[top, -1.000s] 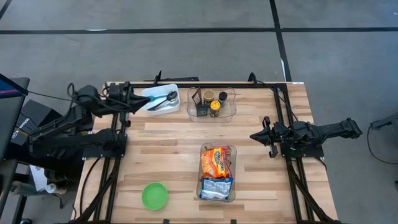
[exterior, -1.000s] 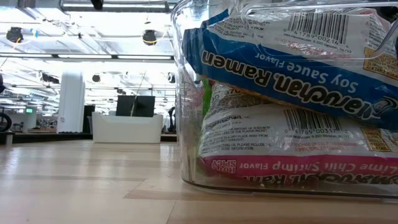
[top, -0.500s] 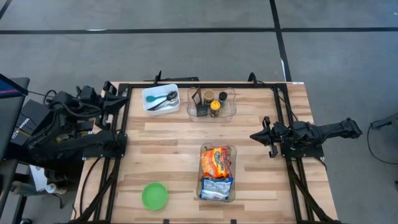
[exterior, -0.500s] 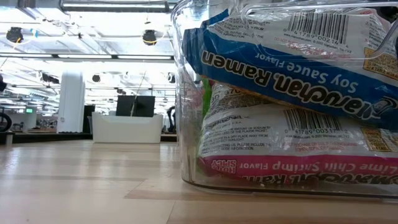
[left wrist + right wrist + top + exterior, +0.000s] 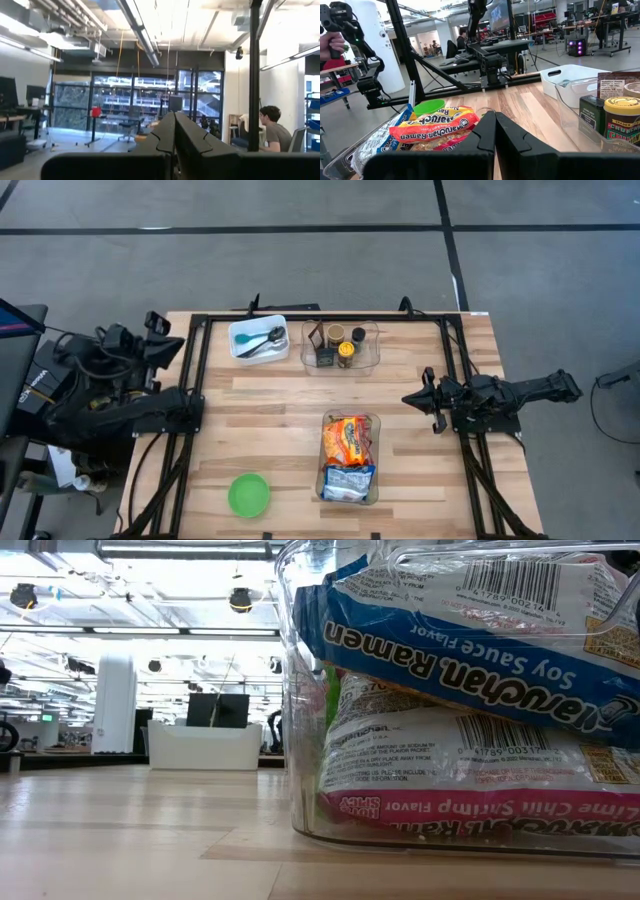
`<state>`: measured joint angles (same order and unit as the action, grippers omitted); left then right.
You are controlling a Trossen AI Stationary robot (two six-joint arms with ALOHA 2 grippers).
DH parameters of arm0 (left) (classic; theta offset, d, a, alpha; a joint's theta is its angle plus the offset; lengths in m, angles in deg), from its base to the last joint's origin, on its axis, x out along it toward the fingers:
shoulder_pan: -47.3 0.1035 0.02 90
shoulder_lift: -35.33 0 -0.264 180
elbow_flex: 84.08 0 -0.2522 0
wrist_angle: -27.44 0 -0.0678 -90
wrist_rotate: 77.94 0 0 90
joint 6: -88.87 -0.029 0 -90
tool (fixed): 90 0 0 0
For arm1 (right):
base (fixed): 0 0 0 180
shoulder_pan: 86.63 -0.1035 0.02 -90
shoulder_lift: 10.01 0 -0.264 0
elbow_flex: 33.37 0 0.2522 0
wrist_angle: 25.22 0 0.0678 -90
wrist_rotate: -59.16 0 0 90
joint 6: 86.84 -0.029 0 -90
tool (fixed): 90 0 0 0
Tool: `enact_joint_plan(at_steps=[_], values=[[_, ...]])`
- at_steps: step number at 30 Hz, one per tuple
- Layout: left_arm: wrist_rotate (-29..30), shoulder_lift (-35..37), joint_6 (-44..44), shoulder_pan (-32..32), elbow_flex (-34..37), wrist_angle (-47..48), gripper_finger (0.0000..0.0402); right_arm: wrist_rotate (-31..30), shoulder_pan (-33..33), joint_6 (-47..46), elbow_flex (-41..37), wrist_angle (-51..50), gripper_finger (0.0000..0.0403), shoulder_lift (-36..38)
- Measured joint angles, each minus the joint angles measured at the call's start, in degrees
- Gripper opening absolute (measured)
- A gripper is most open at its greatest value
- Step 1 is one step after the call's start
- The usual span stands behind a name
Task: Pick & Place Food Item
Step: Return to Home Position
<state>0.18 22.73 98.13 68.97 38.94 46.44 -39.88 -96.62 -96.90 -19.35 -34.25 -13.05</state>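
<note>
over the left edge of the tabletop point(image 5: 280, 430), the left claw point(image 5: 168, 343) sits pressed together and empty, well apart from the white bin point(image 5: 260, 319). the right claw point(image 5: 418, 398) waits opposite, fingers together too.

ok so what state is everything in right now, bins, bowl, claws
white bin, holds the black spoon
black spoon, lying inside the white bin
top transparent bin, holds jars standing upright
bottom transparent bin, filled with noodle packs
orange noodle pack, lying on top in the bottom transparent bin
green bowl, upright, empty
left claw, shut, empty, at the table's left edge
right claw, shut, empty, at the table's right side
</note>
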Motion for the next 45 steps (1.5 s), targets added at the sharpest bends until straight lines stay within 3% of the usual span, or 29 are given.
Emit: enact_joint_plan(at_steps=[24, 36, 45], values=[[0.0, 11.9, -0.3, 0.0, 0.0, 3.1, 0.0001, 0.0, 0.0, 0.0, 0.0, 0.0, 0.0, 0.0], [0.0, 11.8, -3.7, 0.0, 0.2, 5.9, 0.0001, 0.0, 0.0, 0.0, 0.0, 0.0, 0.0, 0.0], [0.0, 8.1, -3.8, 0.0, 11.3, -5.7, 0.0001, 0.0, 0.0, 0.0, 0.0, 0.0, 0.0, 0.0]])
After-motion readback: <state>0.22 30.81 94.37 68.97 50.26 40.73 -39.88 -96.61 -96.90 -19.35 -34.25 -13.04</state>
